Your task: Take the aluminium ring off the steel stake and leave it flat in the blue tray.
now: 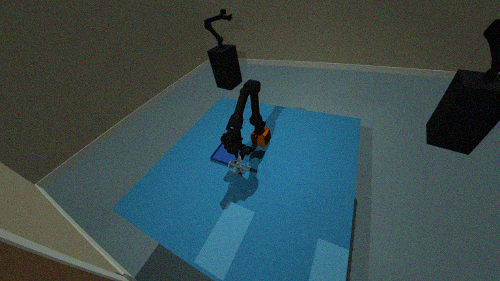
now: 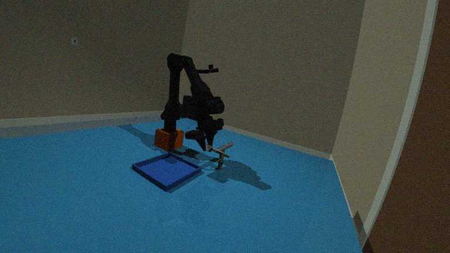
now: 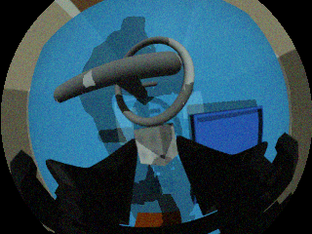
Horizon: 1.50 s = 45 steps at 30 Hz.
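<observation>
Evidently the hand (image 1: 241, 155) (image 2: 208, 148) (image 3: 156, 142) has the ring (image 1: 229, 167) (image 2: 219, 151) (image 3: 190, 73) by its welded tab (image 1: 239, 159) (image 2: 208, 147) (image 3: 156, 144) — the fingers stand partway apart, closed on that block, which gives them something flat to grip while the hoop sticks out free. The ring is up off the counter (image 1: 295, 174) (image 2: 99, 204) (image 3: 234, 63), at the height of the stake's cross-bar (image 1: 245, 168) (image 2: 228, 146) (image 3: 117, 70), and one end of the bar seems to lie within the hoop. Whether they touch, I cannot tell. That tilt probably serves to work the hoop past the bar, one end at a time. The blue tray (image 1: 221, 161) (image 2: 150, 179) (image 3: 260, 128) waits beside the stake (image 2: 220, 163) — near enough for a short carry, I'd judge, once the ring is wholly clear; lifting too soon could snag it.
</observation>
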Available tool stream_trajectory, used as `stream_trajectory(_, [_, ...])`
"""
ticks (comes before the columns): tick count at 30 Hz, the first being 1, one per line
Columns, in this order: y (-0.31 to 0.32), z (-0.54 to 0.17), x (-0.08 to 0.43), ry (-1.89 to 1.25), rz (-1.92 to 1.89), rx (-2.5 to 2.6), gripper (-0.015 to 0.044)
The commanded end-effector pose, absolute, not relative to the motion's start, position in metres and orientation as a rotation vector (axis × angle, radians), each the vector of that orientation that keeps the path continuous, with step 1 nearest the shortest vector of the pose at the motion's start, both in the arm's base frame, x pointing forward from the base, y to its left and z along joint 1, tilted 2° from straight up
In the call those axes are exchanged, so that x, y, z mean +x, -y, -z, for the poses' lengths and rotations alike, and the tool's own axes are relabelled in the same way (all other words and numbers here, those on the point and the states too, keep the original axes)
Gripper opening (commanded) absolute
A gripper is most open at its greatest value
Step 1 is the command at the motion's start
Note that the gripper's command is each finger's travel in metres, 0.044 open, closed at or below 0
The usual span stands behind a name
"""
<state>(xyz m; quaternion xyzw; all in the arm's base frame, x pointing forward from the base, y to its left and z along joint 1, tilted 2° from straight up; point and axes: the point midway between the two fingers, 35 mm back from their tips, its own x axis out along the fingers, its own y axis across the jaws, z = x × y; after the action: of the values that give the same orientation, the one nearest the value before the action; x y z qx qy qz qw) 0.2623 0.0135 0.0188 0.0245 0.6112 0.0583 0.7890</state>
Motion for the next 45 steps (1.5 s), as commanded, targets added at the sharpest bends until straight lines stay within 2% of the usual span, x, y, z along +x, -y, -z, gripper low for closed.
stream_trajectory(1, [-0.015,-0.022,0.265,-1.308,-0.116,0.044,0.0])
stream_trajectory(45, [-0.046,-0.024,0.26,-1.286,0.013,-0.133,0.0])
